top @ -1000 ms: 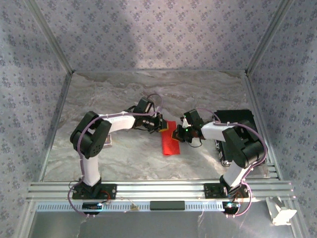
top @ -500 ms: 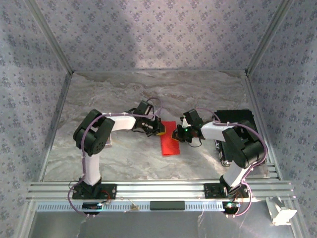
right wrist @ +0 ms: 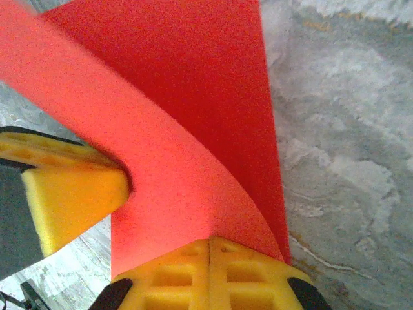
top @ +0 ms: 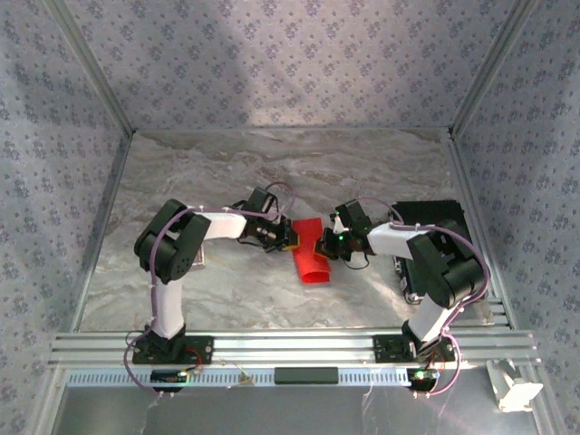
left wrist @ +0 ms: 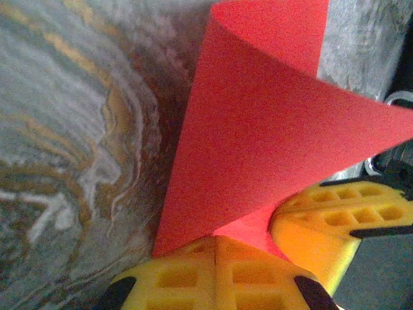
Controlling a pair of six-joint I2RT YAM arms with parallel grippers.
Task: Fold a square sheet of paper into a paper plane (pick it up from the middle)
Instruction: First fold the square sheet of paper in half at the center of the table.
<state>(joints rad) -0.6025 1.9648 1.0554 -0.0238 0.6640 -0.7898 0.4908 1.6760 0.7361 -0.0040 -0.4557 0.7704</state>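
The square sheet of paper (top: 311, 259) sits near the middle of the marble table (top: 208, 172), not flat but bent over into a loose curl, 1 red layer arching above another. Its rounded end points toward 6 o'clock in the top view.

The left gripper (top: 289, 236) meets the sheet at about 10 o'clock and the right gripper (top: 324, 243) at about 3 o'clock, so the 2 face each other across its middle, close together.

In the left wrist view the left gripper (left wrist: 215, 258) has its yellow fingers (left wrist: 174, 278) clenched together on the paper's edge, and the sheet (left wrist: 258, 129) sweeps up from them toward 12 o'clock. The right gripper's pad (left wrist: 335, 223) lies at 3 o'clock.

In the right wrist view the right gripper (right wrist: 210, 258) is likewise pinched tight on the sheet (right wrist: 181, 116), with the left gripper's pad (right wrist: 71, 194) at 9 o'clock.

A black box (top: 435, 216) stands at the paper's 3 o'clock, behind the right arm.
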